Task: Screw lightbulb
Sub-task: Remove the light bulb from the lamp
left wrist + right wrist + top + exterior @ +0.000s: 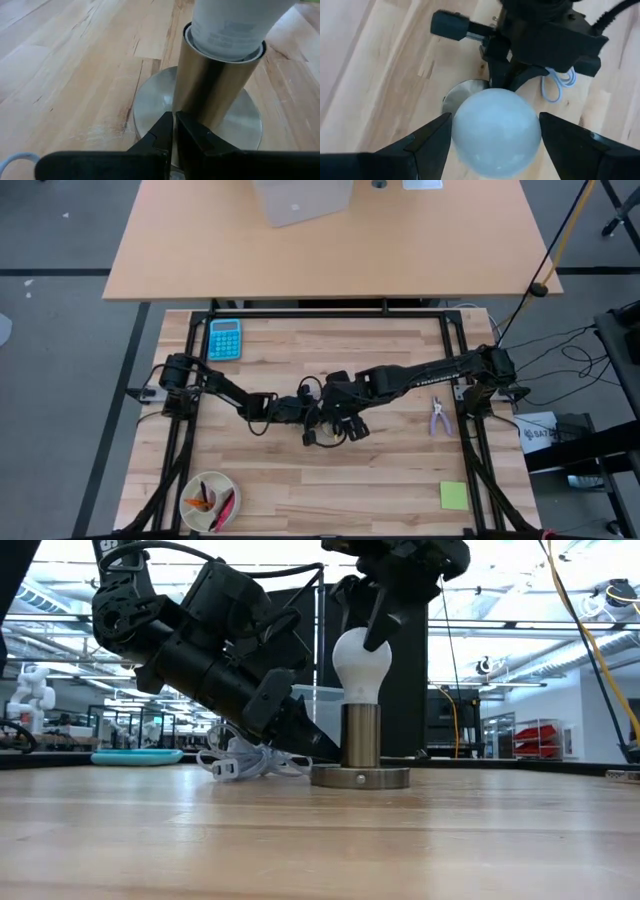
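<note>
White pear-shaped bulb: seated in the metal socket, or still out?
In and upright: the white pear-shaped bulb stands with its neck inside the brass-coloured metal socket tube. How far it is threaded, cannot tell.
</note>
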### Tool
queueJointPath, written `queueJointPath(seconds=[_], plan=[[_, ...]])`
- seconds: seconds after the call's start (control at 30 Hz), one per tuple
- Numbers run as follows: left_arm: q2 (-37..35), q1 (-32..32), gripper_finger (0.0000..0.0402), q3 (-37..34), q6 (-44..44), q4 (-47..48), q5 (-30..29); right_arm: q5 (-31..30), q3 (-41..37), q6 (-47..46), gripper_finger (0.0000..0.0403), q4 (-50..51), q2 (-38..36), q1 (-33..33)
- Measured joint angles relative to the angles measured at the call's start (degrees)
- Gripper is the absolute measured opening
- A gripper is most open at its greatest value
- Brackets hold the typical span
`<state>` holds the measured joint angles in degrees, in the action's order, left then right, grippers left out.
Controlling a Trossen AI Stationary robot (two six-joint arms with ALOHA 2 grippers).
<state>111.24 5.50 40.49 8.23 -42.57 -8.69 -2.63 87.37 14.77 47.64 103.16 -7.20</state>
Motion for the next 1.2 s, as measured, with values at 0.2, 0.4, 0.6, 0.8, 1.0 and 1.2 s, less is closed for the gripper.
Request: queueJointPath(seconds=[0.2, 0.4, 0.6, 0.8, 1.0, 1.2], plan=[[0.0, 0.0, 0.0028, 0.0, 0.0, 0.1, 0.0, 0.0, 2.8, -11.9, 0.0299, -0.6, 0.0, 0.0], [0.0, 0.0, 0.0028, 0.0, 0.3, 0.1, 0.0, -0.3, 3.2, -25.5, 0.0304, -0.8, 0.0, -0.2], [0.0, 0.0, 0.0028, 0.0, 0.5, 0.0, -0.1, -4.0, 3.2, -38.8, 0.0305, 1.4, 0.0, -0.3], [0.0, -0.1, 0.0028, 0.0, 0.8, 0.0, -0.1, -4.8, 3.3, -46.6, 0.0305, 4.0, 0.0, -0.3], [0.0, -0.1, 0.0028, 0.0, 0.8, 0.0, -0.3, -4.3, 3.4, -51.6, 0.0305, 3.3, 1.9, -0.3], [0.0, -0.1, 0.0028, 0.0, 0.9, -0.3, -0.3, -2.7, 3.4, -55.1, 0.0298, 3.7, 4.2, -0.3]])
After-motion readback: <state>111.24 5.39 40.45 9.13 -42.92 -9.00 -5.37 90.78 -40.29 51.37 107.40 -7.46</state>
